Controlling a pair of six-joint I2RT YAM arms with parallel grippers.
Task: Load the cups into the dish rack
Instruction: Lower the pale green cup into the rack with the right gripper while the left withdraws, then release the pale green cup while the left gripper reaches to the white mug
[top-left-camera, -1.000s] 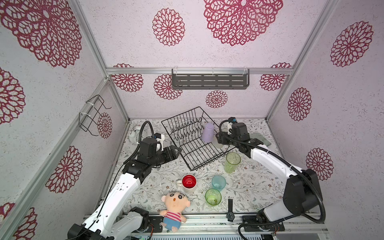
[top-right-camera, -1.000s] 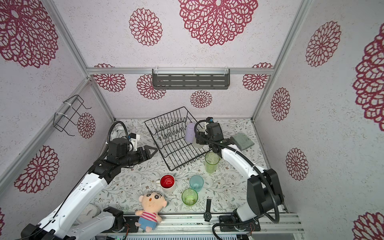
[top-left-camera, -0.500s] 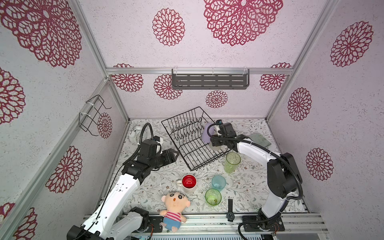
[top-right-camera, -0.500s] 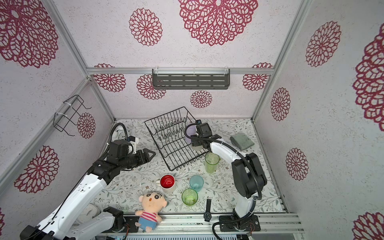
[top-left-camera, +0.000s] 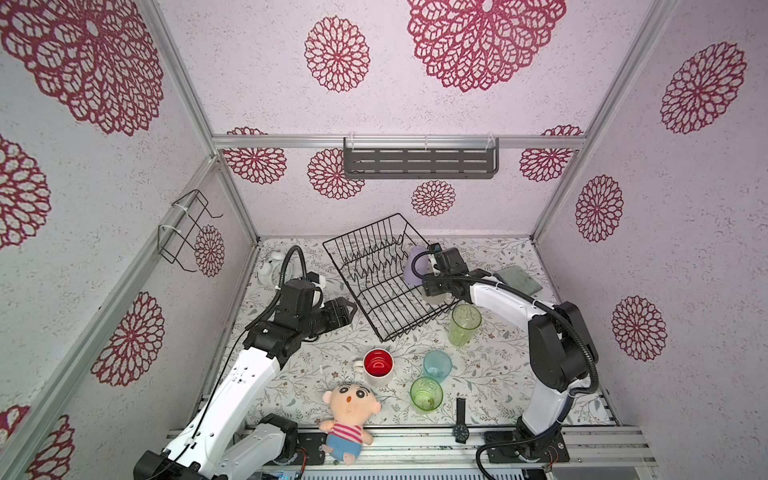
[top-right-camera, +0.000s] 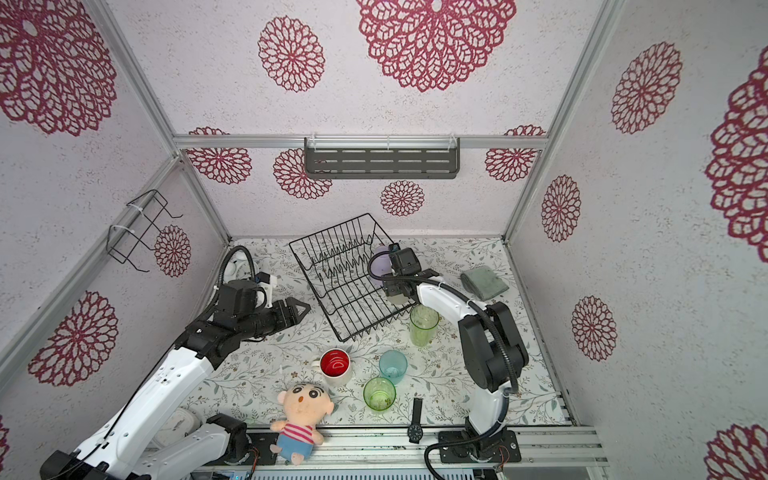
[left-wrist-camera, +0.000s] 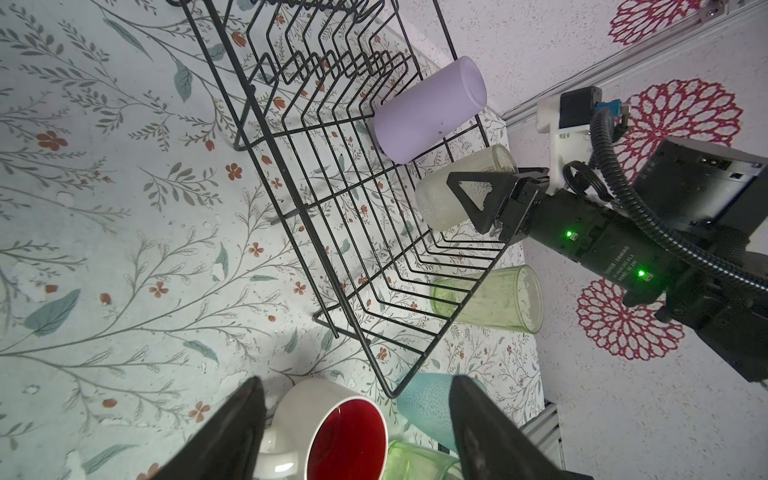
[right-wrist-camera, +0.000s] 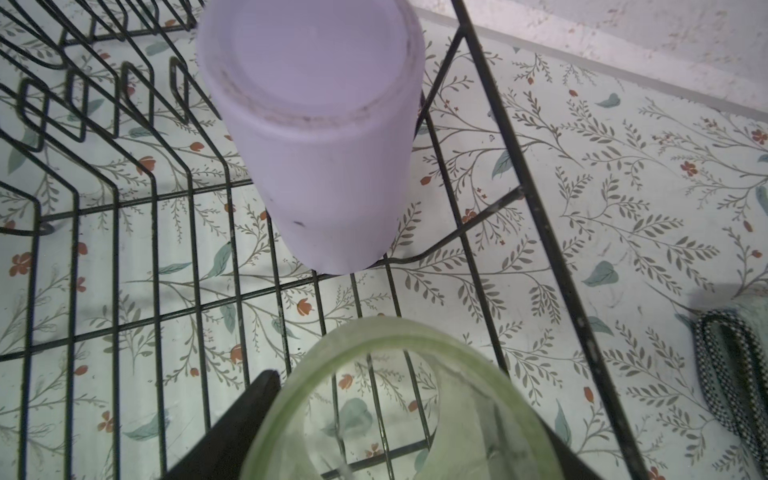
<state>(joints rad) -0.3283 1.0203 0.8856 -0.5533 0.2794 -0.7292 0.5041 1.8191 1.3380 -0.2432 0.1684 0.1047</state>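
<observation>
Right fingers (left-wrist-camera: 503, 199) are clamped on the frosted beige tumbler (left-wrist-camera: 436, 203), holding it inside the dish rack (top-left-camera: 365, 291) right beside the lilac tumbler (left-wrist-camera: 428, 110), which stands bottom-up in there. Can't really tell if the frosted one touches the wires. Left fingers (left-wrist-camera: 232, 432) are spread apart with nothing between them, hovering over the bench (top-left-camera: 291, 374) beside the rack. White mug (top-left-camera: 377, 365), teal tumbler (top-left-camera: 437, 365), green tumbler (top-left-camera: 464, 324) and other green tumbler (top-left-camera: 426, 395) sit out on the bench.
</observation>
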